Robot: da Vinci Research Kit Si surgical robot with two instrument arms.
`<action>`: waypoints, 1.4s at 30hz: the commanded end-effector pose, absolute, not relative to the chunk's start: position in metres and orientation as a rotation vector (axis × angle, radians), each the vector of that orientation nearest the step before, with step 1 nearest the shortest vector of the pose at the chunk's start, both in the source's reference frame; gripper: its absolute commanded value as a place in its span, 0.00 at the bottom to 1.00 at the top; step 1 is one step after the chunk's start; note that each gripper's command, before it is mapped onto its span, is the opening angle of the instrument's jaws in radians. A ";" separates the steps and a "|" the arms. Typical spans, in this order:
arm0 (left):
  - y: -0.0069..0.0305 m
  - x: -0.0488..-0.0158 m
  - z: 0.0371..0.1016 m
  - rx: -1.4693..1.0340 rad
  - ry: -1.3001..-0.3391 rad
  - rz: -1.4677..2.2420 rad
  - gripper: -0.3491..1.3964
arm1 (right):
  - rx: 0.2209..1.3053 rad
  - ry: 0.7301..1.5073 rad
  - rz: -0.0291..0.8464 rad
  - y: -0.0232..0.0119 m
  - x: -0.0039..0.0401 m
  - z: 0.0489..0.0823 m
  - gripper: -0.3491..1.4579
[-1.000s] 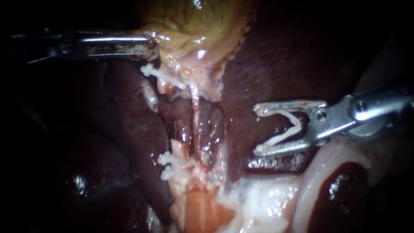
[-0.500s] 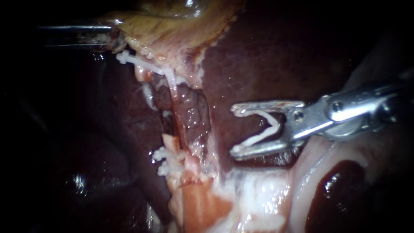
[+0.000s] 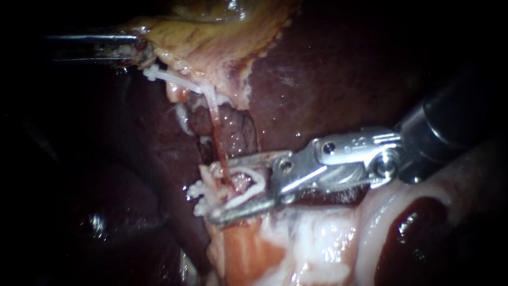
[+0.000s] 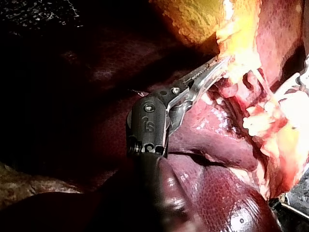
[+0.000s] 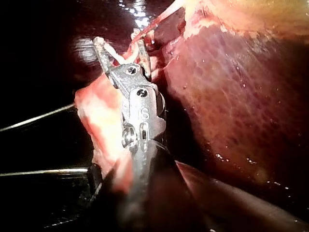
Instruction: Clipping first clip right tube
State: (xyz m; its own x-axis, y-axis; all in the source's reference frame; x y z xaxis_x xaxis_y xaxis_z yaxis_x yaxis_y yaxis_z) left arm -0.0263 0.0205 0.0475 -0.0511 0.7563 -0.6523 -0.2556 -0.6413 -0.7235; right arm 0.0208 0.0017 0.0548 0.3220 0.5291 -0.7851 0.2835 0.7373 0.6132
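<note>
The right instrument point(image 3: 225, 188) has its jaws spread wide, and between them they carry an open clip point(image 3: 248, 185), one white leg lying along each jaw and the hinge seated deep in the throat. The thin pink tube point(image 3: 216, 122) passes down between those two legs, close to the jaw tips, with the upper jaw above it and the lower jaw beneath. From the jaws the silver wrist runs back to the right and bends slightly upward into the dark shaft, so the tip points toward the view's left and a little downward. Just beyond the jaw tips sit the lower clips point(image 3: 200, 191), a small white cluster at the foot of the tube. Farther up the tube, an upper clip point(image 3: 172, 78) lies across it just under the gallbladder point(image 3: 211, 32). The left instrument point(image 3: 138, 45) lies almost level, its jaws pinched on the gallbladder's pale edge. The dark liver point(image 3: 338, 79) lies behind both instruments.
</note>
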 end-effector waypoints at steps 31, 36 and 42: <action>0.0207 -0.0260 0.0481 -1.503 -0.553 1.782 0.00 | 0.929 1.287 0.155 0.0008 0.0199 0.0530 0.15; 0.0207 -0.0260 0.0481 -1.503 -0.553 1.782 0.00 | 0.953 1.270 0.182 0.0010 0.0197 0.0532 0.07; 0.0207 -0.0260 0.0482 -1.504 -0.554 1.782 0.00 | 0.992 1.238 0.227 0.0014 0.0194 0.0531 0.00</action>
